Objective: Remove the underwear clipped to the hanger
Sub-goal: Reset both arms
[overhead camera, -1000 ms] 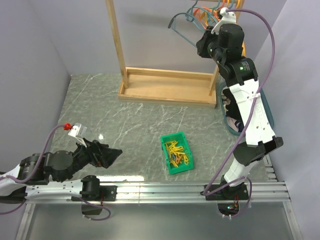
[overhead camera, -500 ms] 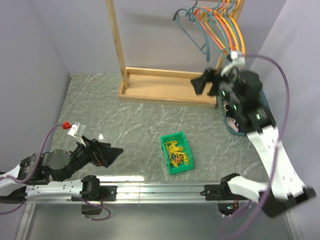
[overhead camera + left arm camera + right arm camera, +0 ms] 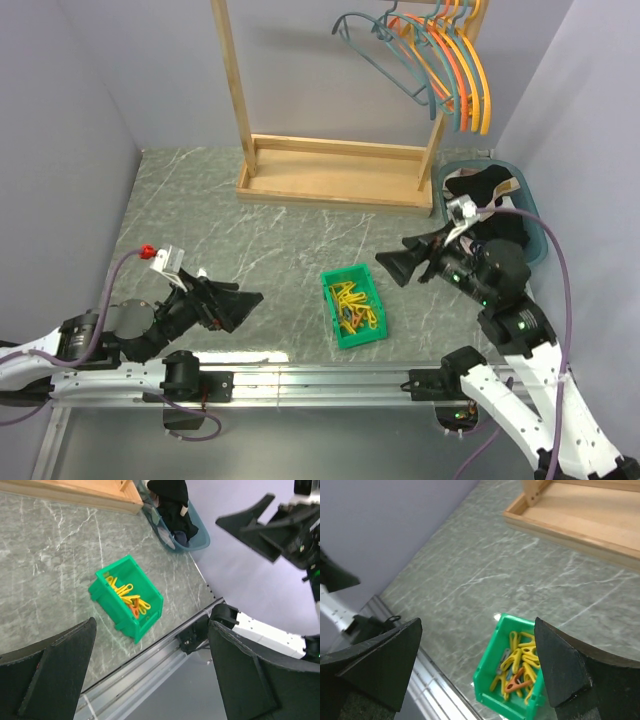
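Note:
The underwear lies as a heap of black and pale cloth in the teal basket at the right; the left wrist view shows the same heap in the basket. Several coloured hangers hang bare on the wooden rack. My right gripper is open, well above the table left of the basket and pointing left; in its own view it holds nothing. Open and holding nothing too, my left gripper hovers near the front left, and its wrist view shows it facing right.
A green bin of yellow clothes pegs sits between the grippers, also seen as the bin in the right wrist view. The rack's wooden base lies at the back. The metal rail runs along the front edge.
My right arm has swung down from the hangers to well above the table beside the basket, and its jaws have opened. My left gripper has shifted slightly right.

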`<state>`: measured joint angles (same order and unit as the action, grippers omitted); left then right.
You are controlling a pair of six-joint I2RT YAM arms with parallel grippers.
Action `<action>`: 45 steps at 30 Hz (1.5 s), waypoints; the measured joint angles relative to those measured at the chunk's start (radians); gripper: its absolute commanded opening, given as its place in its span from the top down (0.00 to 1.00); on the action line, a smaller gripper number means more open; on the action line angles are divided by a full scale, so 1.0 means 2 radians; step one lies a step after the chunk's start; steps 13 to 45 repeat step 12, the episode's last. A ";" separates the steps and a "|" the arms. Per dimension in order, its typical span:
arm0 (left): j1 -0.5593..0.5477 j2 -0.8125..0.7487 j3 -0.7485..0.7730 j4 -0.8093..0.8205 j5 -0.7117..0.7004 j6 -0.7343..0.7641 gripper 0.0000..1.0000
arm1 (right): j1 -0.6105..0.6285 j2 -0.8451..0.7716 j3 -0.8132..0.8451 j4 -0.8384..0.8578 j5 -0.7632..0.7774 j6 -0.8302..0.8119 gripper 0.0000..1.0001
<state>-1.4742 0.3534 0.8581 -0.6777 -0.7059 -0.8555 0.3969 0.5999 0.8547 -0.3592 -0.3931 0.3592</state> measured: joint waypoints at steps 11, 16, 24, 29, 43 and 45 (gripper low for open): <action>0.000 0.001 -0.032 0.064 -0.030 0.002 0.01 | 0.000 -0.127 -0.068 0.019 -0.041 0.031 0.00; 0.000 0.001 -0.033 0.067 -0.031 0.002 0.00 | 0.000 -0.131 -0.072 0.018 -0.041 0.032 0.00; 0.000 0.001 -0.033 0.067 -0.031 0.002 0.00 | 0.000 -0.131 -0.072 0.018 -0.041 0.032 0.00; 0.000 0.001 -0.033 0.067 -0.031 0.002 0.00 | 0.000 -0.131 -0.072 0.018 -0.041 0.032 0.00; 0.000 0.001 -0.033 0.067 -0.031 0.002 0.00 | 0.000 -0.131 -0.072 0.018 -0.041 0.032 0.00; 0.000 0.001 -0.033 0.067 -0.031 0.002 0.00 | 0.000 -0.131 -0.072 0.018 -0.041 0.032 0.00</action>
